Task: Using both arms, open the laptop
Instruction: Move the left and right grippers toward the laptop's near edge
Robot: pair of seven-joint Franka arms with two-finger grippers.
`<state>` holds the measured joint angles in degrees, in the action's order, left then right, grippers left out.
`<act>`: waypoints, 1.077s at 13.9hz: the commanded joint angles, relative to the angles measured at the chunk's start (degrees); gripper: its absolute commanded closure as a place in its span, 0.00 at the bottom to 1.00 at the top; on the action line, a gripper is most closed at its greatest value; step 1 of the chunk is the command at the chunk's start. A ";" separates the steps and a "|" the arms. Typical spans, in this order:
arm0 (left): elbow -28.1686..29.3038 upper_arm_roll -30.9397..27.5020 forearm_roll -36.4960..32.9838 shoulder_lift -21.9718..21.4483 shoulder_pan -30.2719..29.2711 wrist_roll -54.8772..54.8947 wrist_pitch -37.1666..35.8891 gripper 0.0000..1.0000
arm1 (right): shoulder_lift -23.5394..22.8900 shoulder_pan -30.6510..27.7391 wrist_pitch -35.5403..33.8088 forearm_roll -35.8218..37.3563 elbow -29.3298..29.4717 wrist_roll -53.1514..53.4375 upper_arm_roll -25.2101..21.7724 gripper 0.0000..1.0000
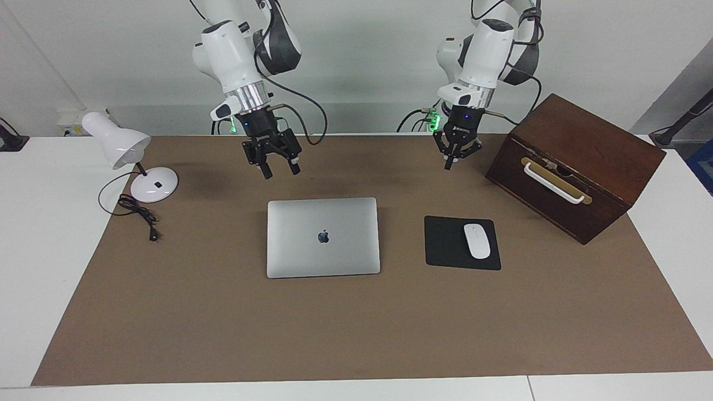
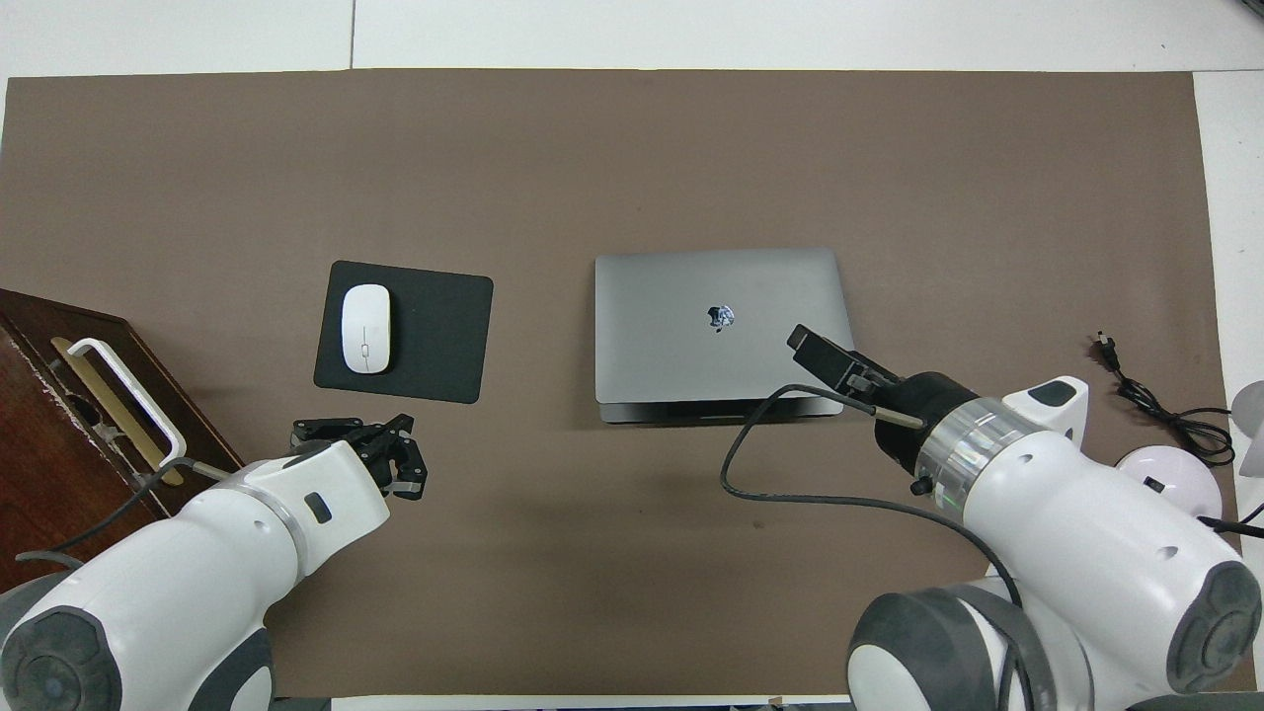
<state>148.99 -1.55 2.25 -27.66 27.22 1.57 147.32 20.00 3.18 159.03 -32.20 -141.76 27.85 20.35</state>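
Brown mat [image 1: 223, 334]: covers most of the white table [image 1: 33, 250], and its bare edge farthest from the robots lies closest to the facing camera. Judged to be a work surface laid to mark the working area.

Wooden box [image 1: 579, 167]: dark, with a white handle on a brass plate. It stands skewed at the left arm's end of the table, well apart from the laptop, and seems to play no part in this job.

Laptop [image 1: 323, 236]: silver-grey, lid shut flat, logo up, near the middle of the mat. In the overhead view a darker strip shows along the edge nearer the robots. Nothing is touching it, so opening has not yet begun.

Desk lamp [image 1: 131, 161]: white, at the right arm's end, its cord [image 1: 139, 214] loose and unplugged on the mat.

Mouse pad [image 1: 462, 243]: black, beside the laptop toward the left arm's end, carrying a white mouse [image 1: 477, 240].

Right gripper [image 1: 278, 167]: raised over the mat close to the laptop's robot-side edge, fingers spread apart, holding nothing. Probably staged to come down on the machine.

Left gripper [image 1: 455, 160]: raised over bare mat, over a spot nearer the robots than the mouse pad. It holds nothing, but how far its fingers stand apart cannot be made out. It sits well off the laptop, so it would need to travel sideways before it could help steady the base or lift the lid.
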 commanded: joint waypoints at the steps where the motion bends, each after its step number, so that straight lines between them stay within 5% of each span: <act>1: 3.14 -0.82 0.74 -0.73 3.18 0.63 4.46 1.00 | 1.63 -0.10 3.64 -7.23 -2.20 3.26 2.32 0.00; 7: 5.17 -0.82 0.74 8.12 8.71 0.72 17.89 1.00 | -0.04 0.25 12.96 -31.41 -3.78 2.91 9.96 0.00; 9: 5.17 -0.82 0.74 13.13 11.35 0.10 24.13 1.00 | -0.92 0.51 15.95 -37.29 -3.87 3.00 12.60 0.00; 15: 5.43 -0.83 0.74 19.38 15.05 -4.90 32.67 1.00 | -3.72 0.69 20.60 -48.56 -4.14 2.47 16.03 0.00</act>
<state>154.14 -1.58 2.25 -10.64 40.32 -1.18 175.66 18.35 3.67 175.58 -78.17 -145.77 30.07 34.84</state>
